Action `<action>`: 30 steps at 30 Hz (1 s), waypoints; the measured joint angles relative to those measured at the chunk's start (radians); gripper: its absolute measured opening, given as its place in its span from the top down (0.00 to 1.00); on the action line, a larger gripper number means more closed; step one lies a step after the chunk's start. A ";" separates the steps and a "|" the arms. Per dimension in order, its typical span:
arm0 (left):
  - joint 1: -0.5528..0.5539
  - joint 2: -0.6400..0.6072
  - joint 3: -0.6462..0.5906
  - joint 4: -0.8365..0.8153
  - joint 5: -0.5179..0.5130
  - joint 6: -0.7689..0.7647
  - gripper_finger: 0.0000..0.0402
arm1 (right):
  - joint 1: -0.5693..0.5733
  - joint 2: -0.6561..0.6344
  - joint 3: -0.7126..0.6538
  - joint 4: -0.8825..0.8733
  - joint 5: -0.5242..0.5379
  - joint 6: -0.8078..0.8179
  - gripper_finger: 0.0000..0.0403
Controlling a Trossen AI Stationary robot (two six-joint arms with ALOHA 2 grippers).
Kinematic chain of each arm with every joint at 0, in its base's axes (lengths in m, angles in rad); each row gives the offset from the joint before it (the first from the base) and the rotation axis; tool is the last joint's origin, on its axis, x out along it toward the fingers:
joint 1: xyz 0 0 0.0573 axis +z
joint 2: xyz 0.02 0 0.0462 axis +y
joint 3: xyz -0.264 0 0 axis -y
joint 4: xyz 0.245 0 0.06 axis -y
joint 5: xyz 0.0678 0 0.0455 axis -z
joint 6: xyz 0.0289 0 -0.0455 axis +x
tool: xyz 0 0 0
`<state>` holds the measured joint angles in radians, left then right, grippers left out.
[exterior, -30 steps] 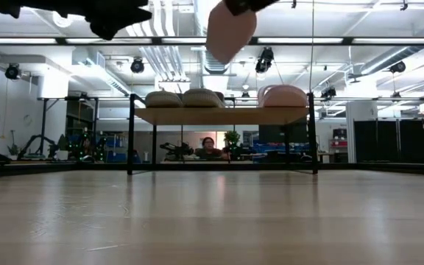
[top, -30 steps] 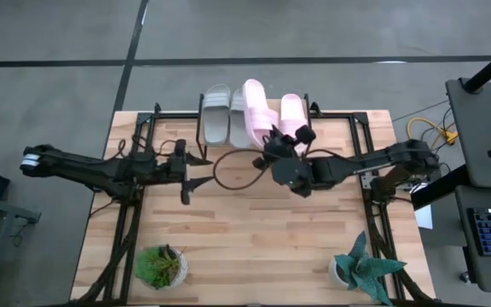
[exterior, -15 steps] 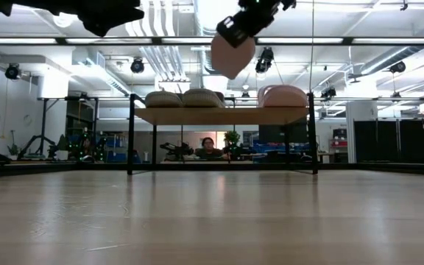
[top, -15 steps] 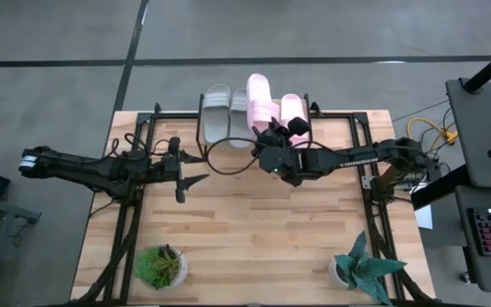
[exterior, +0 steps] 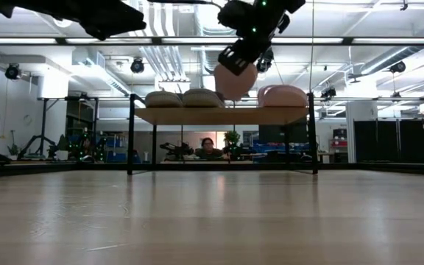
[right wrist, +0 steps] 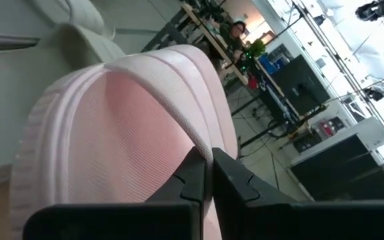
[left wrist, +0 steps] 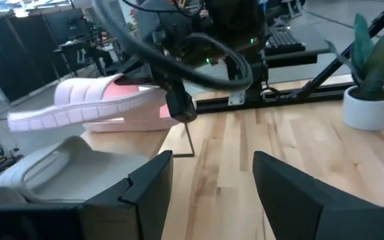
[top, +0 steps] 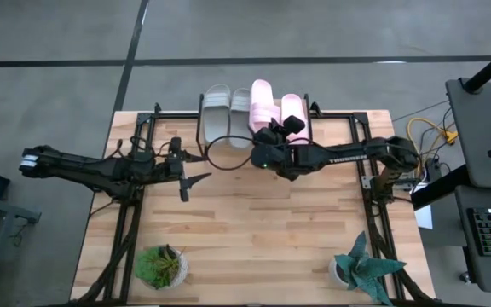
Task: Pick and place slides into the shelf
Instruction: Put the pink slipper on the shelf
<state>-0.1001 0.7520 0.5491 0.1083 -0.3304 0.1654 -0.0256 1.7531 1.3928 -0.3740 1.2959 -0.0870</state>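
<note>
Above the far edge of the table, my right gripper (top: 273, 139) is clamped on a light pink foam slide sandal with a ribbed strap (top: 262, 101), my two fingers pinched together on its near end. In the low view this slide (exterior: 235, 79) hangs tilted, just above the small rack shelf with its pale wooden plank top and thin black legs (exterior: 223, 115), not resting on it. On that shelf lie two pale grey foam slides (top: 217, 112) side by side and the other pink slide (top: 294, 112). From above, the held slide sits between the grey pair and that pink one. My left gripper (top: 185, 176) hovers over the wooden table (top: 254, 247), left of the shelf, fingers spread apart and holding nothing.
</note>
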 joint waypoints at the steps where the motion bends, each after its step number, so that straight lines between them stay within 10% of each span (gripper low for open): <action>1: 0.000 0.004 0.000 0.005 -0.005 0.000 0.52 | -0.005 0.002 -0.001 -0.003 -0.004 0.002 0.98; 30: 0.000 0.003 0.000 -0.022 -0.023 0.008 0.52 | -0.027 0.019 0.008 -0.178 -0.046 0.009 0.98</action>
<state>-0.1001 0.7551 0.5491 0.0864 -0.3531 0.1730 -0.0528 1.7718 1.4010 -0.5522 1.2497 -0.0776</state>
